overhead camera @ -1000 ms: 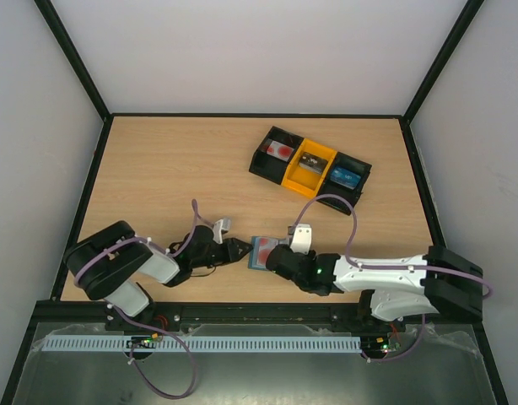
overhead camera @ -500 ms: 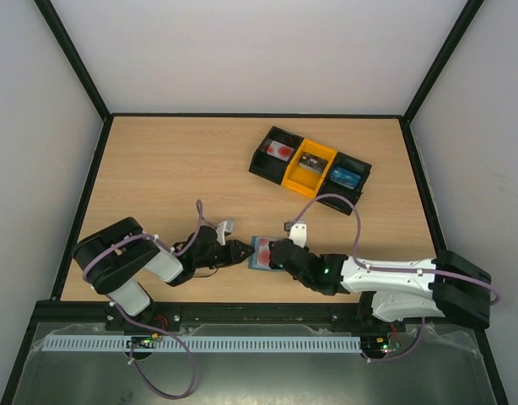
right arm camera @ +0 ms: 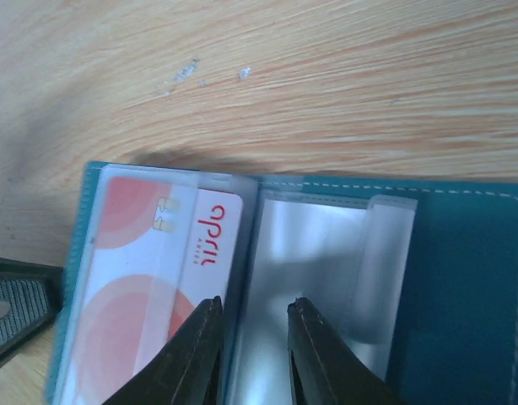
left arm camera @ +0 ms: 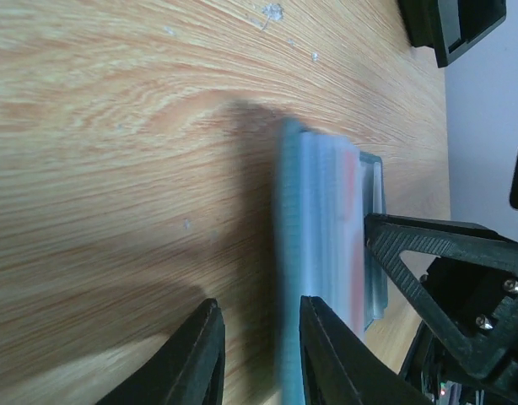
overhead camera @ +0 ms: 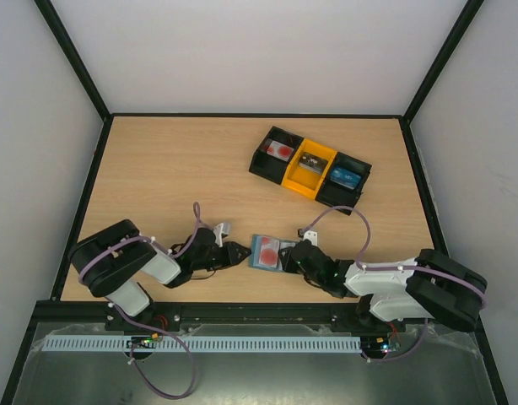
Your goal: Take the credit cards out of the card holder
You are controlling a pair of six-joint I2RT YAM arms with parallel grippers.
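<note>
The dusty-blue card holder (overhead camera: 267,251) lies open on the table near the front edge. In the right wrist view (right arm camera: 461,278) its left pocket holds a white card with red marks (right arm camera: 141,287) under a clear sleeve. The grey and blue cards do not show in the holder. My right gripper (overhead camera: 290,256) is open, its jaws a little apart just over the holder's middle fold and the empty clear pocket (right arm camera: 255,308). My left gripper (overhead camera: 240,251) is open at the holder's left edge; the holder shows edge-on in the left wrist view (left arm camera: 314,253), beside the gripper (left arm camera: 259,316).
A black-and-yellow three-bin tray (overhead camera: 337,196) stands at the back right. Its bins show a white-and-red item (overhead camera: 281,150), a grey one (overhead camera: 310,162) and a blue one (overhead camera: 343,175). Black frame rails border the table.
My right arm has folded back and its gripper has turned, still over the holder, uncovering the open pockets and the white-and-red card. The left gripper has barely moved.
</note>
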